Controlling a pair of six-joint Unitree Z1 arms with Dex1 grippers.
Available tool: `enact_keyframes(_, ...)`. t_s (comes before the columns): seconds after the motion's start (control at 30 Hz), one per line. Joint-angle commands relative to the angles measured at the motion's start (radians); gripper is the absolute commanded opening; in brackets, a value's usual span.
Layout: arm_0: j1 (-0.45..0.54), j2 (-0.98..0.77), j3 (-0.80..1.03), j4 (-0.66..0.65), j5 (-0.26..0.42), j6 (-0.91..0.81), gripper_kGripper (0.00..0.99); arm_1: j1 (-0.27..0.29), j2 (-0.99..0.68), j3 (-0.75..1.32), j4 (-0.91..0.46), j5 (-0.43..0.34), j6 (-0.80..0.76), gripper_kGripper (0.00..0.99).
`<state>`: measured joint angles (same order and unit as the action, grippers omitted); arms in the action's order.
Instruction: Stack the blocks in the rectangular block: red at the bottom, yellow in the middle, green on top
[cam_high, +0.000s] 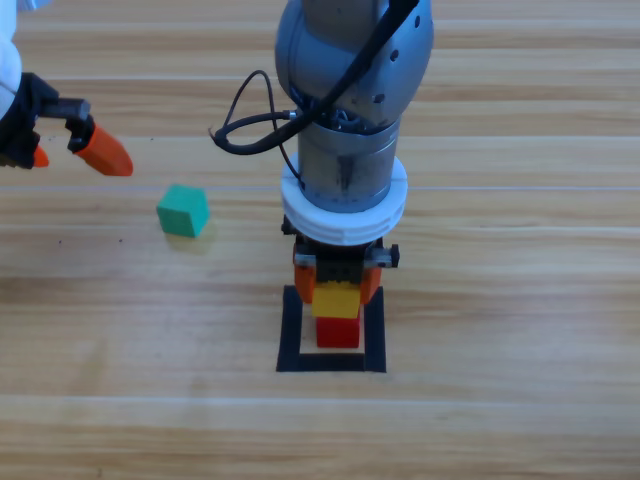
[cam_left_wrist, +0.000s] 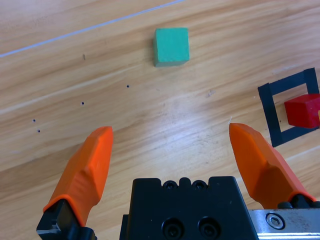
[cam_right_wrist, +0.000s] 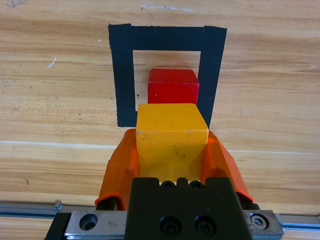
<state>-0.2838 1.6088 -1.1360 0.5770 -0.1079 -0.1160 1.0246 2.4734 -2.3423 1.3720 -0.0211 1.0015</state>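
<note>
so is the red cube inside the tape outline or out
Inside. The red cube sits on bare wood within the black tape outline, tape showing on all sides. The right pincer holds the yellow cube near it.

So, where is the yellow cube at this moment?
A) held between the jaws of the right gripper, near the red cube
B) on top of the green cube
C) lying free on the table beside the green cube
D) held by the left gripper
A: the right gripper is shut on the yellow cube, close to the red cube inside the tape square.
</note>
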Motion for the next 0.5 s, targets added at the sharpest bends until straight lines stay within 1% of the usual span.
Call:
enact_keyframes(0.03, 0.021, -0.026, 0.03, -0.014, -0.006, -0.014, 0.99, -0.02, 0.075, -0.006, 0.01, -0.017, 0.005, 0.0)
enact_keyframes(0.5, 0.021, -0.029, 0.047, -0.034, -0.001, -0.024, 0.99, -0.037, 0.088, -0.008, 0.012, -0.022, 0.011, 0.0)
